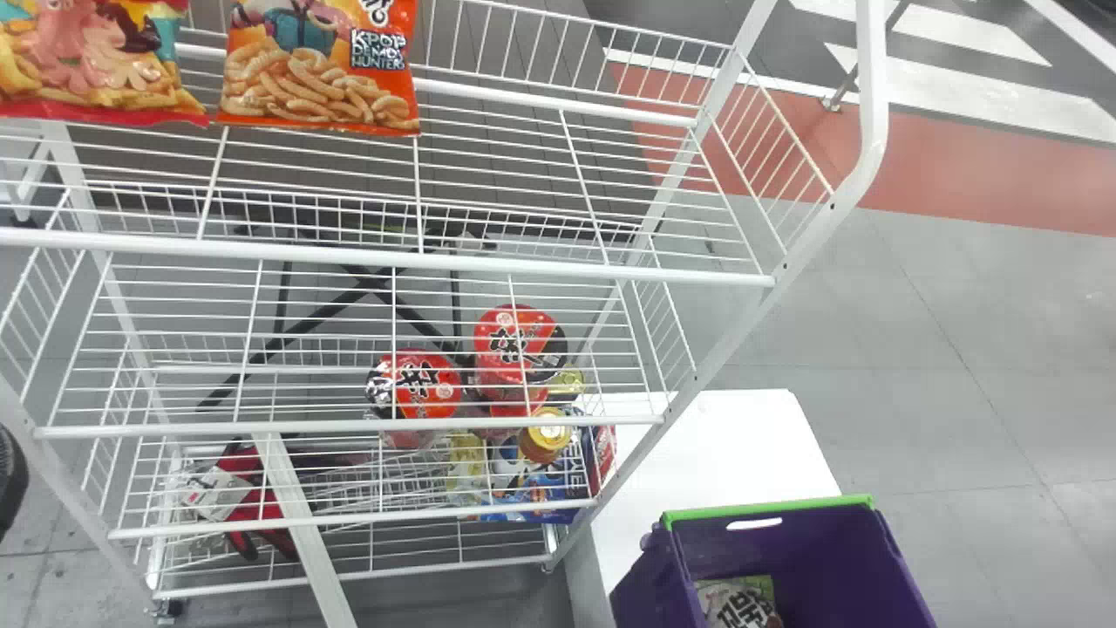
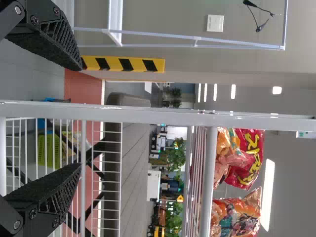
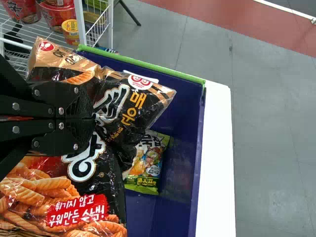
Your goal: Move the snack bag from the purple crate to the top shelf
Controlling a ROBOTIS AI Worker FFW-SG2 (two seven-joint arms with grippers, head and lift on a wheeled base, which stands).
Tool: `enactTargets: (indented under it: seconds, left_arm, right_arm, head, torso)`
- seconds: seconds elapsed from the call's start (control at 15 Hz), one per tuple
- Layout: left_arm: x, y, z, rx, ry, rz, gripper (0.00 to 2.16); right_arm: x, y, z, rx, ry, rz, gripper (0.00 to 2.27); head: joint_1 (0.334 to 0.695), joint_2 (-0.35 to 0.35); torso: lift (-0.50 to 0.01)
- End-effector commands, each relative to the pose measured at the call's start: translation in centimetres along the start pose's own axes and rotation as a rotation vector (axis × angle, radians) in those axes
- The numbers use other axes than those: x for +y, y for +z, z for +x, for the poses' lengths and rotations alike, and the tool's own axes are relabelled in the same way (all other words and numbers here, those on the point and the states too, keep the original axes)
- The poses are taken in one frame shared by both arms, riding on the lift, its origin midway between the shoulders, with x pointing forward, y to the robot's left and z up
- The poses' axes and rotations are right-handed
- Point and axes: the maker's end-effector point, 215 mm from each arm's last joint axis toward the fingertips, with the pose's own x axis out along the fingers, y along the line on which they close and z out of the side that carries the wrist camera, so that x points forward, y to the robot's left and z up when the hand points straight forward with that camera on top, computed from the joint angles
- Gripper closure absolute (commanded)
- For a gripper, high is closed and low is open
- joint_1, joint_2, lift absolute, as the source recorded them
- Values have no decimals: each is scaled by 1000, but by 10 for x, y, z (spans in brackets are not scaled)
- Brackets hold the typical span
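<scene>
Right pincer (image 3: 94,118) pinches the black snack bag (image 3: 101,180): light, slick, likely brittle inside, best held by its gathered film; left pincer (image 2: 81,116) spread.

The floor (image 1: 976,349) is of grey tiles, and farther a red band (image 1: 976,179) crosses it — beyond are white stripes (image 1: 985,96). A white table (image 1: 750,445) stands near, at right. There are also plants (image 2: 175,155) — and bright ceiling lamps (image 2: 267,195).

so the left claw (image 2: 81,116) is all black, wedge-shaped fingers (image 2: 55,37) with rough pads (image 2: 42,49), lattice cutouts and round screws (image 2: 34,19), and the right claw (image 3: 94,117) is black too, silvery screws dotted along its chunky bars (image 3: 27,129)
</scene>
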Motion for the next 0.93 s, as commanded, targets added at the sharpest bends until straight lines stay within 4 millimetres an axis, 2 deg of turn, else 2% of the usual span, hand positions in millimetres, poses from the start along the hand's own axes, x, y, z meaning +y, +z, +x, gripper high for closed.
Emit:
enactTargets:
  seconds: [0.0, 0.87]
  left_arm:
    - [0, 1, 0, -1, -1, 1, 134]
    - [4, 0, 0, 1, 3, 6, 134]
  right_arm:
    - [0, -5, 1, 7, 1, 4, 2253]
    - [1, -8, 4, 15, 1, 1, 2253]
  head:
    - [695, -350]
    - [695, -350]
  torso:
    - [-168]
    - [-116]
